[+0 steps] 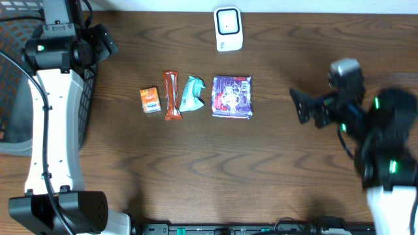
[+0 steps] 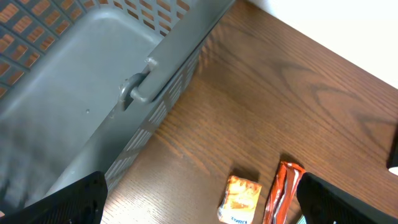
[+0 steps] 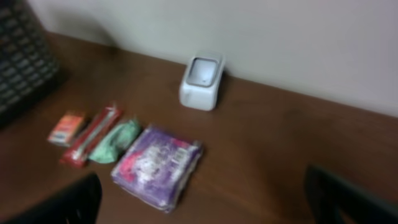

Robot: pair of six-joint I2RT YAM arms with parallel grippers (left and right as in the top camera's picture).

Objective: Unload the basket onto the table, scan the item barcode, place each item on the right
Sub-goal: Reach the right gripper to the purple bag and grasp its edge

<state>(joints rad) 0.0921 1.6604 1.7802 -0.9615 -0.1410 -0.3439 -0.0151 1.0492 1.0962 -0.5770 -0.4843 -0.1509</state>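
Note:
Four items lie in a row mid-table: a small orange box (image 1: 150, 100), a red-orange bar wrapper (image 1: 172, 95), a teal packet (image 1: 192, 93) and a purple pack (image 1: 232, 96). A white barcode scanner (image 1: 228, 29) stands behind them at the table's far edge. My left gripper (image 1: 104, 40) hangs open and empty at the far left by the basket; its wrist view shows the orange box (image 2: 239, 199) and the wrapper (image 2: 283, 190) below it. My right gripper (image 1: 302, 106) is open and empty, right of the purple pack (image 3: 158, 164), facing the scanner (image 3: 201, 81).
A grey plastic basket (image 2: 93, 74) with a lattice wall and a handle stands at the table's left edge (image 1: 13, 78). A pale wall runs behind the scanner. Bare brown wood lies between the row of items and the right arm.

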